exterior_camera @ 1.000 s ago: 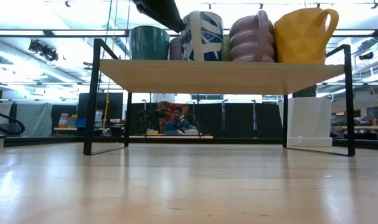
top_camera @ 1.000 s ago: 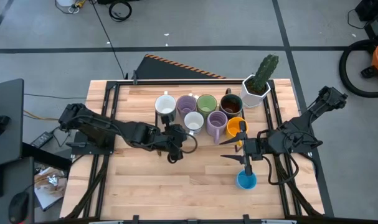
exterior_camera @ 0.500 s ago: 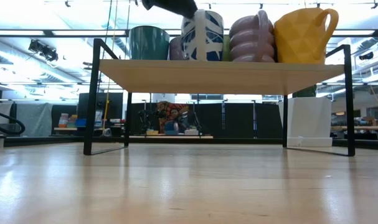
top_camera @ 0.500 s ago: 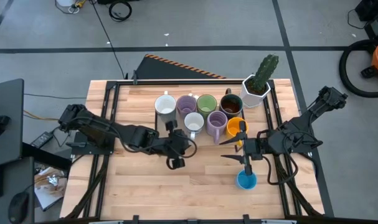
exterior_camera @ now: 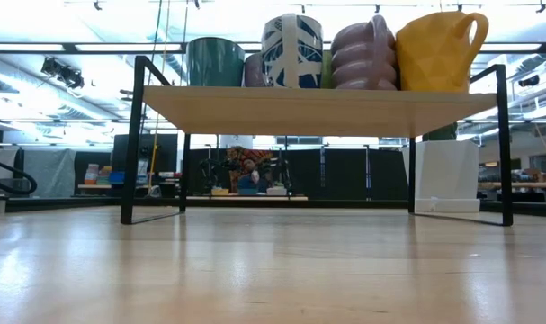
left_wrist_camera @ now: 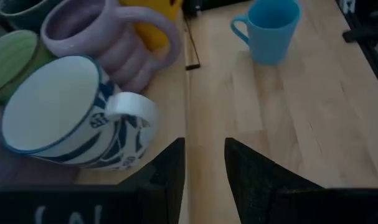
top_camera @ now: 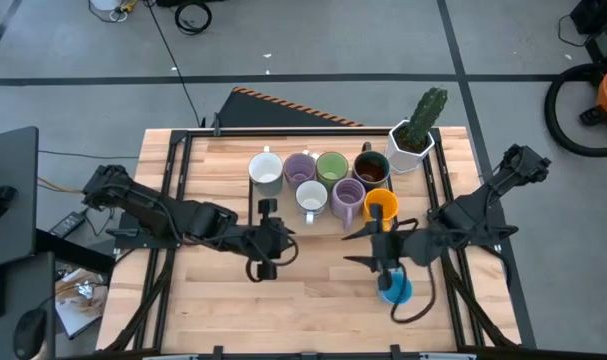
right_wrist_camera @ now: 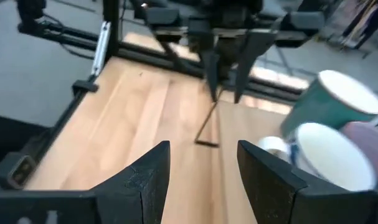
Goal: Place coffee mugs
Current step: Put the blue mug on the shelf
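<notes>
Retreat of the left end effector (top_camera: 264,238) from the white mug (top_camera: 310,195) is seen, fingers slightly apart and empty; right end effector (top_camera: 368,247), open and empty, is moved toward the blue mug (top_camera: 397,289), still unplaced.

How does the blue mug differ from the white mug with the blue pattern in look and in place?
The blue mug is plain light blue; the white mug has dark blue markings on a white body. The blue mug stands alone on the bare wooden table, while the white mug stands on the raised shelf, close against the lilac mug and others. Both are upright, empty and have one handle.
</notes>
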Robot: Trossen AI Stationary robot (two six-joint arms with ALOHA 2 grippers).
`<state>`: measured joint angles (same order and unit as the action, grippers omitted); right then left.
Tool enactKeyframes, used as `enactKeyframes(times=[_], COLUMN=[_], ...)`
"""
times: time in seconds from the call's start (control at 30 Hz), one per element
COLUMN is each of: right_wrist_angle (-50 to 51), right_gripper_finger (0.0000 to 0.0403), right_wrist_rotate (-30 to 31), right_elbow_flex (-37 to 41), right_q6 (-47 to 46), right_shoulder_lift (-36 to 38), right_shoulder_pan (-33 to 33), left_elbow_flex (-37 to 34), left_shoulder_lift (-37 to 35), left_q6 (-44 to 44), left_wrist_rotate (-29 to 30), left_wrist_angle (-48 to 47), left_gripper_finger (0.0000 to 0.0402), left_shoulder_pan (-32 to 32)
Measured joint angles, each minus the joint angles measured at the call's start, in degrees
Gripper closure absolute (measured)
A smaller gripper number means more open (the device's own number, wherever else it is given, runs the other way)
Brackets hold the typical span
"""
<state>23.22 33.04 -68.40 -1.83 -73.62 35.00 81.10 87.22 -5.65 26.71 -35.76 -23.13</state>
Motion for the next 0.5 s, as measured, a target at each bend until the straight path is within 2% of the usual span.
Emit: enactKeyframes(times=[0.13,0.37,0.5], right_wrist_angle=[8.15,20.83,27.27], right_gripper_finger=[0.0210,0.0210,0.0210], right_wrist_rotate=[-2.59,-9.07,-16.57], right_elbow_flex=[-4.14,-9.19,-10.38], right_q6=[-4.75,-17.99,-25.55], right_shoulder_lift=[-2.90,-5.65,-8.32], right_shoulder_pan=[0.45,0.80,0.89], left_elbow_flex=[-0.83,-8.54,-10.27], left_shoulder_lift=[-0.08,-0.02,-0.03], left_q6=[0.79,1.82,2.23], left_wrist_rotate=[-1.16,-1.08,-1.17], left_wrist_angle=[0.91,7.58,7.82], left_gripper_finger=[0.0286,0.0286,0.0286], left_shoulder_pan=[-0.97,-2.76,-3.68])
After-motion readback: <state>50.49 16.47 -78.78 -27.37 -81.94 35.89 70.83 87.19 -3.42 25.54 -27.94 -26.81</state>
